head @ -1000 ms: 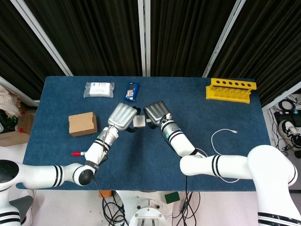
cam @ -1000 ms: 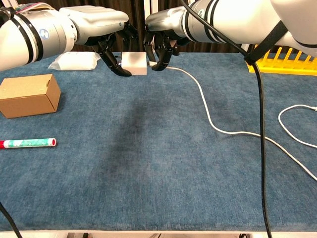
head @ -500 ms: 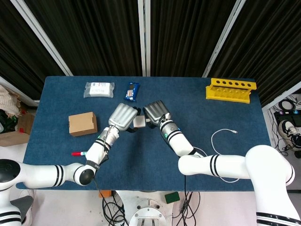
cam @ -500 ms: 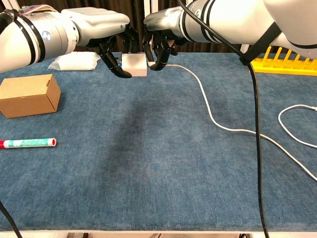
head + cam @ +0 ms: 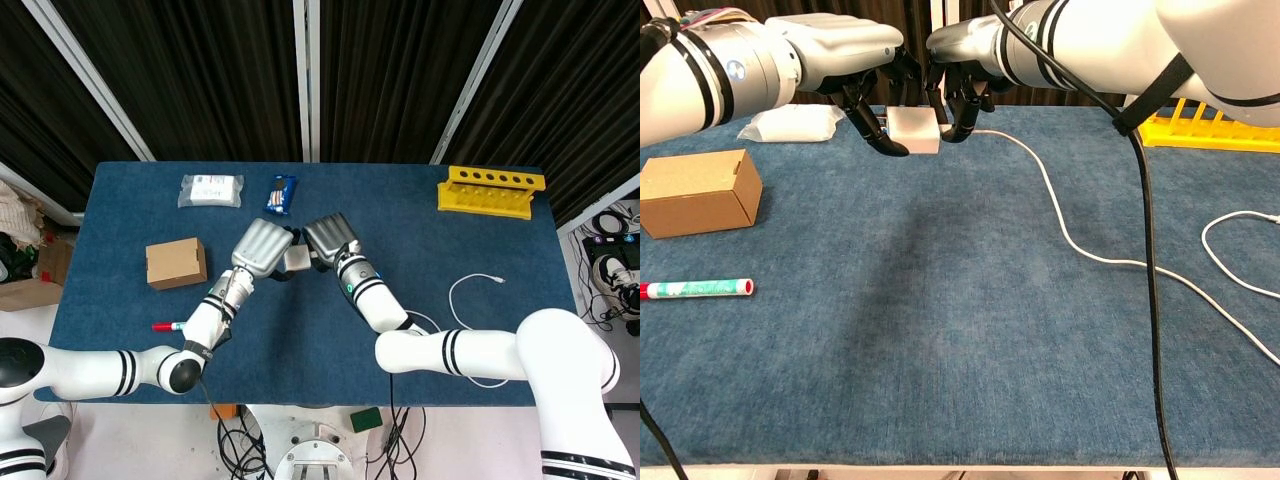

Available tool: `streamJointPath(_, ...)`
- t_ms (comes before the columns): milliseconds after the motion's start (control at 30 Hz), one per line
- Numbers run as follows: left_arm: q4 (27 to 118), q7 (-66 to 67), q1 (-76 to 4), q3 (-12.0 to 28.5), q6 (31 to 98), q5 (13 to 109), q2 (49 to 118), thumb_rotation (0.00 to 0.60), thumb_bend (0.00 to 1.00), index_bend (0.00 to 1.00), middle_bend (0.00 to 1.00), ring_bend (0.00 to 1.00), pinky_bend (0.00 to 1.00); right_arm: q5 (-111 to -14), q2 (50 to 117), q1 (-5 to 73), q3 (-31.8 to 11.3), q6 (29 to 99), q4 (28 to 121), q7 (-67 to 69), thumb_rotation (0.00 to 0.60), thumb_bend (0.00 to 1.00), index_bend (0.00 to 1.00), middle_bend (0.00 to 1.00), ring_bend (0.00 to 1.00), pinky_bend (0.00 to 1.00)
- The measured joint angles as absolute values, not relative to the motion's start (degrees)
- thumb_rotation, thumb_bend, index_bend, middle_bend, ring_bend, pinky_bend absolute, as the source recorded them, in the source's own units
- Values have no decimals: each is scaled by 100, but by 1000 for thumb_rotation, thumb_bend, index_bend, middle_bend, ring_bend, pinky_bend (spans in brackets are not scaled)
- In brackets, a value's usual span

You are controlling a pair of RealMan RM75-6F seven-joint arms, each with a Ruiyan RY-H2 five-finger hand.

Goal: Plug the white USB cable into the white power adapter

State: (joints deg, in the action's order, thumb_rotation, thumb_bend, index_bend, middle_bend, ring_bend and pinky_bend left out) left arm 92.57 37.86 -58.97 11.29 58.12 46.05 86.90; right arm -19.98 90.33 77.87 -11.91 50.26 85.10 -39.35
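The white power adapter (image 5: pixel 915 130) (image 5: pixel 297 259) sits low over the blue table (image 5: pixel 940 330), gripped by my left hand (image 5: pixel 855 60) (image 5: pixel 260 247) from its left side. My right hand (image 5: pixel 962 55) (image 5: pixel 331 238) pinches the plug end of the white USB cable (image 5: pixel 1060 225) right against the adapter's right face. Whether the plug is inside the socket is hidden by the fingers. The cable trails right across the table and loops near the right edge (image 5: pixel 470 290).
A cardboard box (image 5: pixel 698 192) and a red-capped marker (image 5: pixel 695 289) lie at the left. A white packet (image 5: pixel 790 123) and a snack bar (image 5: pixel 282 194) sit at the back. A yellow rack (image 5: pixel 491 191) stands back right.
Both hands with the adapter and the plug have barely moved.
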Motion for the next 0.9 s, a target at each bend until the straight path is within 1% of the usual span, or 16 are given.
streamJointPath(67, 9251, 3761, -5887, 1126, 5814, 4610, 8686, 491, 180, 613, 593, 733, 997, -1992, 9032, 7770, -1190, 5040, 8514, -3931, 600, 622, 760, 660, 726, 1000)
streamJointPath(100, 9251, 3749, -5883, 1125, 5812, 4612, 8683, 491, 180, 613, 593, 732, 996, -1982, 9029, 7764, -1188, 5043, 8517, -3931, 600, 580, 745, 660, 725, 1000)
streamJointPath(133, 9249, 3737, -5878, 1124, 5811, 4617, 8679, 491, 180, 613, 593, 732, 996, -1971, 9025, 7758, -1183, 5048, 8523, -3936, 600, 523, 728, 659, 722, 1000)
streamJointPath(200, 9245, 3718, -5865, 1115, 5813, 4638, 8668, 493, 180, 613, 593, 732, 996, -1952, 9017, 7740, -1184, 5065, 8543, -3932, 600, 328, 669, 636, 715, 1000)
streamJointPath(233, 9244, 3708, -5859, 1112, 5816, 4650, 8663, 492, 180, 613, 593, 732, 995, -1948, 9014, 7730, -1186, 5076, 8552, -3927, 600, 269, 642, 621, 709, 1000)
streamJointPath(267, 9244, 3691, -5848, 1106, 5821, 4664, 8655, 491, 180, 613, 593, 731, 995, -1936, 9004, 7712, -1191, 5092, 8572, -3916, 600, 182, 593, 591, 696, 1000)
streamJointPath(333, 9246, 3667, -5828, 1096, 5832, 4695, 8642, 490, 179, 613, 592, 731, 994, -1930, 8992, 7693, -1197, 5109, 8591, -3903, 600, 84, 531, 539, 662, 990)
streamJointPath(367, 9250, 3654, -5810, 1084, 5841, 4715, 8627, 490, 179, 613, 593, 730, 994, -1935, 8985, 7674, -1199, 5125, 8602, -3891, 600, 59, 514, 522, 649, 980)
streamJointPath(433, 9258, 3635, -5784, 1069, 5857, 4739, 8608, 490, 180, 613, 593, 730, 994, -1920, 8967, 7650, -1203, 5127, 8628, -3873, 600, 23, 462, 487, 621, 948)
streamJointPath(533, 9262, 3616, -5746, 1035, 5865, 4759, 8583, 488, 179, 612, 593, 730, 993, -1878, 8935, 7625, -1209, 5134, 8677, -3870, 600, 3, 424, 473, 609, 932)
streamJointPath(733, 9260, 3552, -5677, 978, 5860, 4826, 8556, 490, 180, 613, 593, 729, 992, -1721, 8825, 7593, -1170, 5173, 8803, -3942, 600, 0, 409, 462, 598, 915)
streamJointPath(900, 9134, 3337, -5586, 896, 5781, 4957, 8571, 494, 180, 613, 592, 720, 986, -1639, 8585, 7457, -1058, 5324, 8994, -3989, 600, 0, 407, 454, 593, 905)
